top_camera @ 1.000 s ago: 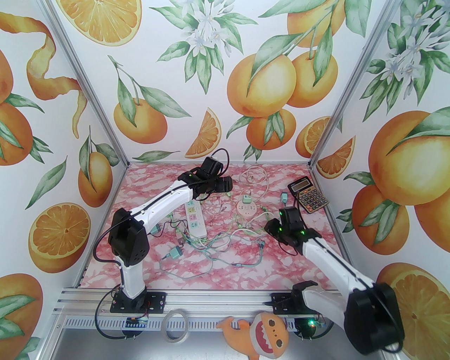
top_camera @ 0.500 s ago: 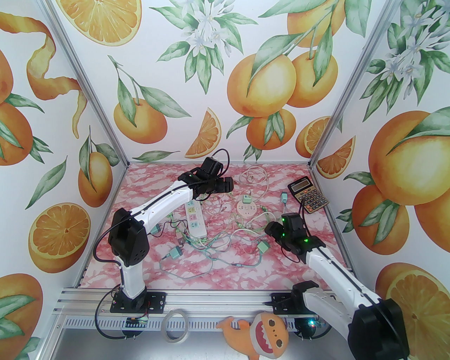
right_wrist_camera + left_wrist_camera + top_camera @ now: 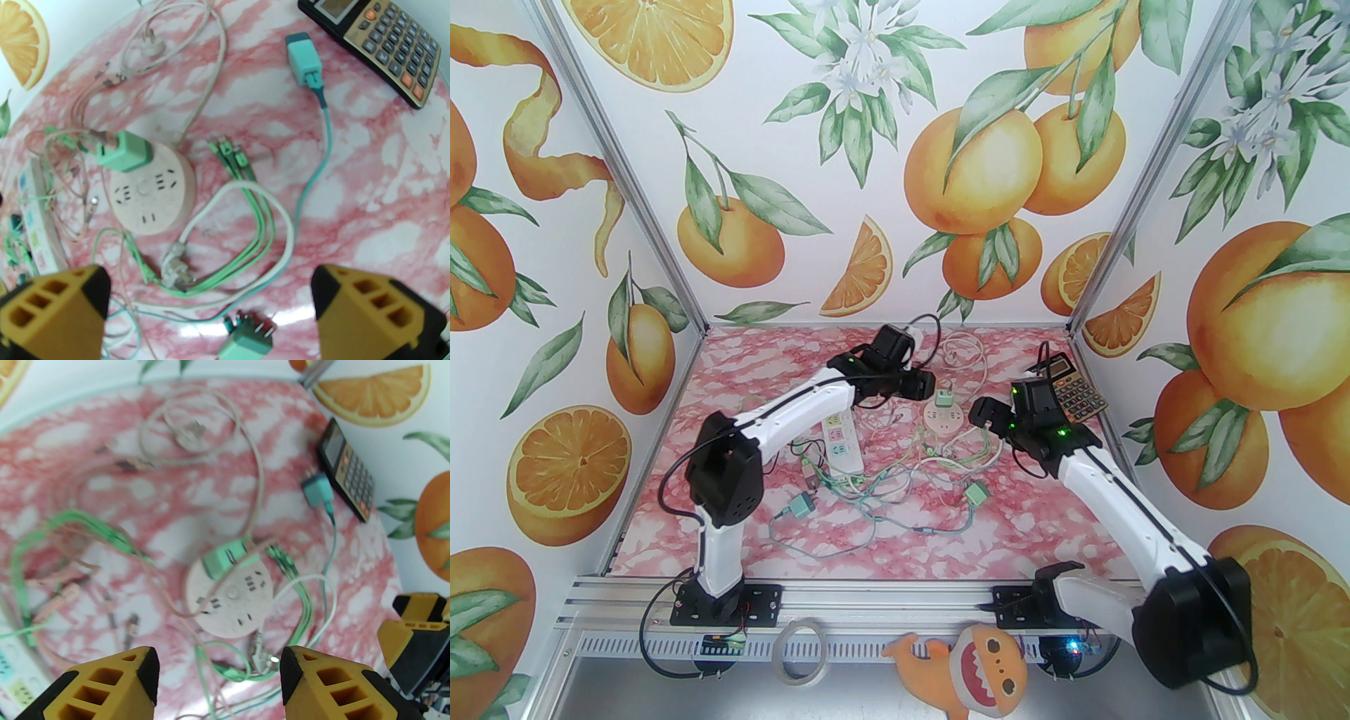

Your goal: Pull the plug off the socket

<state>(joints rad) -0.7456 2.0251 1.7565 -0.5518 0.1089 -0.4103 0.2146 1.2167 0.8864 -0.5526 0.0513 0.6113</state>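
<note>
Top external view: the left tool (image 3: 920, 383), fingers spread wide, has swung in from the left of the round socket (image 3: 943, 422) and now hangs just beside it. The green plug (image 3: 944, 398) is still seated at the socket's far edge. The right tool (image 3: 986, 411), also spread, has moved up to the socket's right.

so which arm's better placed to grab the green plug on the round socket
Left. The left gripper, open, is centred on the green plug in the round socket; the right gripper, also open, has the plug well off to its left.
</note>
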